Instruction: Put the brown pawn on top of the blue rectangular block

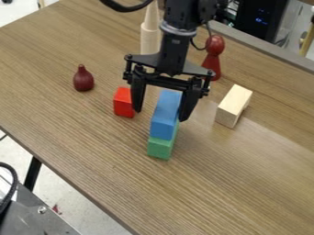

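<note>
Jaws spread apart and grasping nothing, my gripper (159, 114) hangs astride the blue rectangular block (164, 114) in the camera view. Nearest me on the table (202, 197) is the green block (160, 148), with the blue one resting on it. Just beyond are the red block (123, 102), beside one finger, and the pale wooden block (234, 106), off to the right. Farther back, the small dark pawn (83, 79) stands upright at the left, well apart from the blocks; the tall reddish pawn (213, 59) stands beyond the gripper, as does a pale tapered piece (149, 39). Either pawn could pass for the brown one; I lean towards the small one. I judge the pick-up is the step in hand, with neither pawn gripped. Next I'd want to lift straight up, clear of the stack, swing over the chosen pawn and come down around it. My count: one blue block, one green, one red, one pale wooden block, two dark pawns and, as far as I can tell, one tapered piece.
</note>
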Robot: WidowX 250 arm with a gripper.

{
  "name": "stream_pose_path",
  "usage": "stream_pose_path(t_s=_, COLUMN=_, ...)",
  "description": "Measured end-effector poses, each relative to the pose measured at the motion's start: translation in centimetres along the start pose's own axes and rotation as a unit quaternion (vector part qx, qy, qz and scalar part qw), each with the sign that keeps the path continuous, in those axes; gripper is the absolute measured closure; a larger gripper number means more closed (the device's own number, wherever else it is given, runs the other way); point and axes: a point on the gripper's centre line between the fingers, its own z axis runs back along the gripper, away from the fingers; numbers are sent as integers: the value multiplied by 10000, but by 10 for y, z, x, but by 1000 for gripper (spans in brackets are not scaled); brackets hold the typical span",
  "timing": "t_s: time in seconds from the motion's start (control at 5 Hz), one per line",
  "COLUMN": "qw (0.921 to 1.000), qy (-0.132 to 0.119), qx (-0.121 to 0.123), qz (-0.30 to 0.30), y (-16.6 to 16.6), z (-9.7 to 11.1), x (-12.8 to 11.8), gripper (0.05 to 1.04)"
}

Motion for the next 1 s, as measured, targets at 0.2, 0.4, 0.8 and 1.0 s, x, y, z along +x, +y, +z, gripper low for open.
stream_pose_path(t_s=0.2, qw=9999, qy=97, qx=48, qz=-3, y=0, z=-5, x=-2, gripper=85)
stream_pose_path(t_s=0.4, qw=9999, qy=77, qx=-90, qz=-102, y=-9, z=1, x=0, gripper=85)
stream_pose_path(t_s=0.8, qw=9973, qy=-472, qx=-514, qz=-223, y=-31, z=55, x=29, gripper=85)
stream_pose_path(t_s=1.0, qw=9980, qy=-380, qx=-334, qz=-378, y=-45, z=59, x=56, gripper=85)
